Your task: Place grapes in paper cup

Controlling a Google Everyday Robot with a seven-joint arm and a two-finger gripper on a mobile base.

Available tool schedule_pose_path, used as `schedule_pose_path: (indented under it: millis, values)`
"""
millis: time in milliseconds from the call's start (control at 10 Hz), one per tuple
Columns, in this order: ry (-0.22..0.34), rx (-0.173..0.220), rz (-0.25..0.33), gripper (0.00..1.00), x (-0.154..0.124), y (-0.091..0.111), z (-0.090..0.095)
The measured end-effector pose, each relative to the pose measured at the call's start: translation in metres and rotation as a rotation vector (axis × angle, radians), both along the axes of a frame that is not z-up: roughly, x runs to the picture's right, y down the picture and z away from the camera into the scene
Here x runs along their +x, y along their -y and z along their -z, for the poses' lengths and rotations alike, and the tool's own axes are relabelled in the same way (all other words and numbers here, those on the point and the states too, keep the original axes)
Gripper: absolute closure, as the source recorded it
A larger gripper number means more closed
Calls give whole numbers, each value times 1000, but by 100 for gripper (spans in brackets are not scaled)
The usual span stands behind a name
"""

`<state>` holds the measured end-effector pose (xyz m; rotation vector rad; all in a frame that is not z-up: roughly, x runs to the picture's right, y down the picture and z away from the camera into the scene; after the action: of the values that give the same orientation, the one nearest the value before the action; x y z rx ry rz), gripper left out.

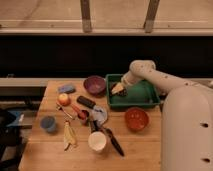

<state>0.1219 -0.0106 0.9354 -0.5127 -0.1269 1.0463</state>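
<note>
Hovering over green tray, pincer gapes; paper cup stands mouth-up.

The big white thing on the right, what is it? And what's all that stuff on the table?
That is a robot's arm. The one camera looks down on a wooden table. The arm's hand hangs over the left side of a green tray and seems to hold nothing. On the table lie an apple, a blue cup, a purple bowl, an orange bowl, a banana and a white paper cup. The grapes seem to be the small dark lump in the green tray, under the hand. They belong in the paper cup, which is not yet done.
</note>
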Motion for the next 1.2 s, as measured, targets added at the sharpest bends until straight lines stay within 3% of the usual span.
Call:
schedule_pose_path:
  millis: [600,1000,1200]
  values:
    - [86,-4,-36,20,-5,-5,-20]
    - [127,-33,-51,20,-12,-18,-34]
    - [159,-35,-62,25,-19,-21,-35]
